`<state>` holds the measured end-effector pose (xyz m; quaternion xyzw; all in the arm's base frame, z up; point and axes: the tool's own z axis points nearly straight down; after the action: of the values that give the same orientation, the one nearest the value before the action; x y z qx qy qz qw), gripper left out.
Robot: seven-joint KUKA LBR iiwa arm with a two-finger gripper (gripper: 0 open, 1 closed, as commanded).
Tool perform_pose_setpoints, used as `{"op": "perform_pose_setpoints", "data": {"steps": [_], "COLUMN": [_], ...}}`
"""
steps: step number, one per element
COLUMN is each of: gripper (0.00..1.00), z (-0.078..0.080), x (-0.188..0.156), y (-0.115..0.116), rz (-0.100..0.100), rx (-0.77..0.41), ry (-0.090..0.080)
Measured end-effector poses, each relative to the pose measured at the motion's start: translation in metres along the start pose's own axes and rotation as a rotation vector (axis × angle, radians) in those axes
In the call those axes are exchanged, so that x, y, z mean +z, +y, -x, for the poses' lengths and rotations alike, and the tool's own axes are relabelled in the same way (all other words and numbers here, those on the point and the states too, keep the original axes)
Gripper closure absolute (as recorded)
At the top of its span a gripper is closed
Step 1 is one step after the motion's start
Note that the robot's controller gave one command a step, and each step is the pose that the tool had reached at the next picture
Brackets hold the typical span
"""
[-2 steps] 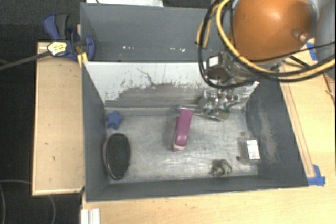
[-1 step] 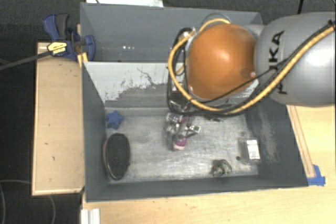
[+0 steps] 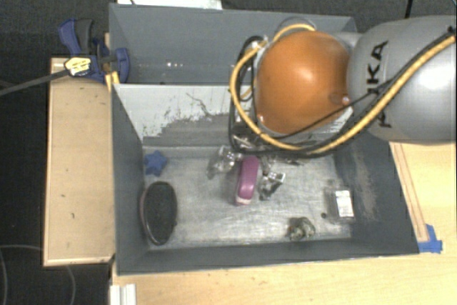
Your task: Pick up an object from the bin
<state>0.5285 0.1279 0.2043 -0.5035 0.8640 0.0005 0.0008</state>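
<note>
My gripper (image 3: 245,172) hangs below the orange cover in the middle of the bin, low over the floor. Its two metal fingertips (image 3: 218,163) stand apart, one on each side of a purple-pink oblong thing (image 3: 247,181) that lies on the bin floor. The fingers are wider apart than the thing and do not touch it, so the gripper is open. The upper end of the purple thing is hidden under the gripper body.
A black oval thing (image 3: 158,211) lies at the front left, with a small blue piece (image 3: 154,163) behind it. A small white tag-like thing (image 3: 343,203) lies at the right and a small dark crumpled thing (image 3: 300,228) near the front wall.
</note>
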Motion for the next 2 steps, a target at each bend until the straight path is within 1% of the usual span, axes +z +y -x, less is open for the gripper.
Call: {"op": "perform_pose_setpoints", "data": {"steps": [1,2], "gripper": [0.00,1.00], "z": [-0.0266,-0.0248], "x": [0.1247,0.1220], "y": [-0.0374,-0.0379], "rz": [0.004,0.001], "rx": [-0.395,-0.391], "ry": [0.003,0.000]}}
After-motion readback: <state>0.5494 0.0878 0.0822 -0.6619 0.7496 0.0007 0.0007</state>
